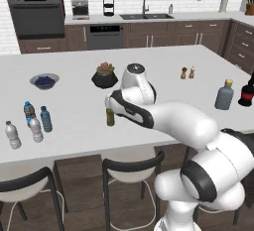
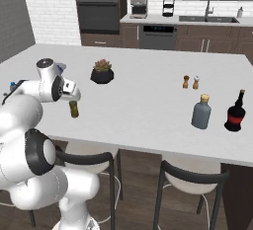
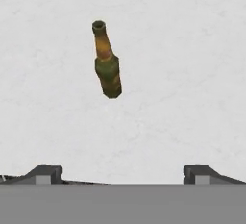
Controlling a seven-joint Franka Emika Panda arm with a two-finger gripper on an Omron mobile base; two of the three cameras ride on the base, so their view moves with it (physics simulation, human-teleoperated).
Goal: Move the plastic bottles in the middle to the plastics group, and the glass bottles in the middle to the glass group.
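Left base view: the arm reaches over the white counter (image 1: 163, 66) with its hand above the amber beer bottle (image 1: 110, 117), whose lower part shows just under the wrist. Four small water bottles stand together at the far left near the counter's front edge: a blue-band bottle (image 1: 29, 112), a blue bottle (image 1: 46, 119), a pale bottle (image 1: 35, 129) and a white-cap bottle (image 1: 13, 135). So the plastics look sorted already, judging by how they cluster. The grey-blue bottle (image 1: 224, 95) and the dark red-label bottle (image 1: 246, 92) stand at the far right, well apart from the beer bottle.

Right base view: the beer bottle (image 2: 74, 109) stands upright below the hand, with the grey-blue bottle (image 2: 201, 112) and red-label bottle (image 2: 235, 112) side by side far across the counter. This view gives the clearest look at the glass group as the drop-off; the water bottles are mostly hidden behind the arm.

Hand view: the gripper (image 3: 122, 175) has its fingers spread fully apart, nothing between them. The beer bottle (image 3: 106, 60) sits ahead, untouched, on bare counter. Here alone the finger gap is plain.

Step in hand, as I judge it: approach to the beer bottle, the last item to move. Next move calls for lowering and centring the fingers round its body, closing, then carrying it right to the glass group.
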